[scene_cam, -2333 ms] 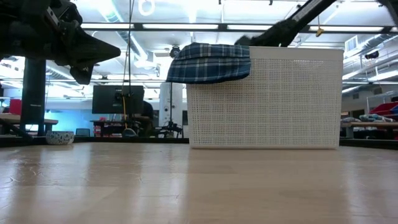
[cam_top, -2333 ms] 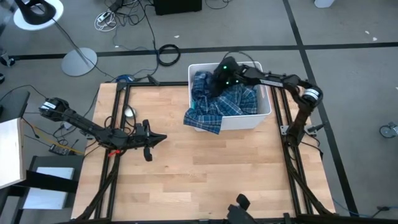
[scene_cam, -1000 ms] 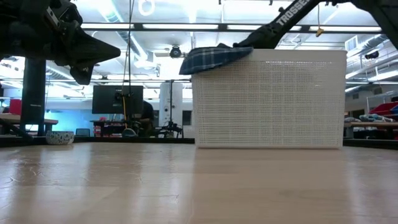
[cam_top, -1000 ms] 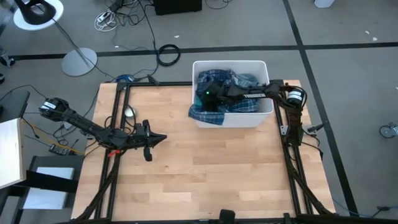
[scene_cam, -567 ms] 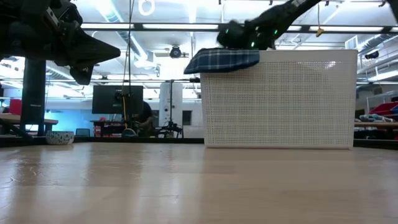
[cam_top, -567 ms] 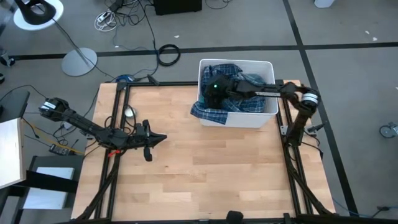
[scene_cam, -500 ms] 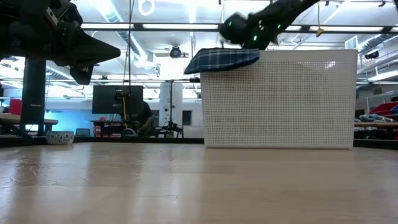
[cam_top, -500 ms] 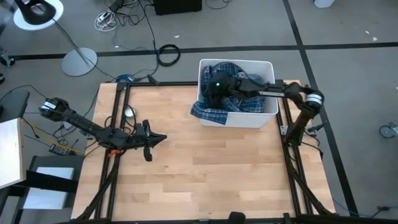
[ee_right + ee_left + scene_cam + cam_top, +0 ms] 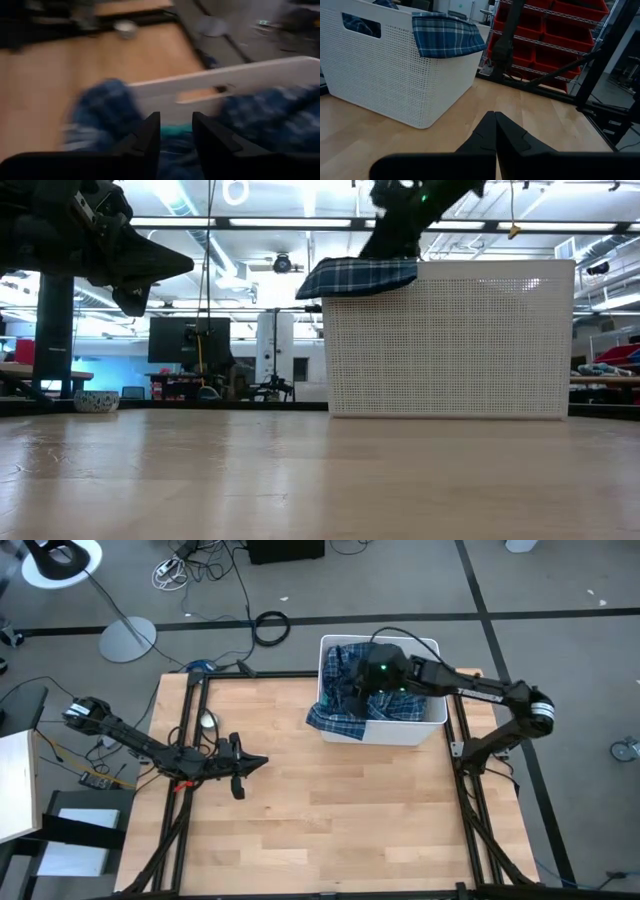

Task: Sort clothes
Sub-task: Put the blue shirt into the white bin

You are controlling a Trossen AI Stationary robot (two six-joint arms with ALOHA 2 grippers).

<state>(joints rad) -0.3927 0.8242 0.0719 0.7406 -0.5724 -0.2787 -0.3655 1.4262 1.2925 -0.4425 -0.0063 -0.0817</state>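
A white perforated bin [image 9: 432, 718] stands at the table's far edge, right of centre, with blue plaid clothes [image 9: 345, 665] heaped inside. One blue-and-white plaid shirt [image 9: 333, 720] hangs over the bin's left rim, as the low view [image 9: 355, 277] and left wrist view [image 9: 447, 32] also show. My right gripper [image 9: 362, 678] hovers over the clothes in the bin, fingers apart, nothing between them [image 9: 176, 117]; turquoise cloth [image 9: 175, 132] shows below it. My left gripper [image 9: 252, 762] is shut and empty above the table's left half.
Bare wood [image 9: 340, 810] stretches between the bin and the near edge. Black frame rails [image 9: 185, 740] run along both table sides. A small speckled white bowl lies at the far left. Red shelving [image 9: 560, 25] stands beyond the table.
My right gripper has come up out of the bin's left end, its fingers now about level with the rim. The bin has slid a little toward the right edge, and the plaid shirt still hangs over its left rim.
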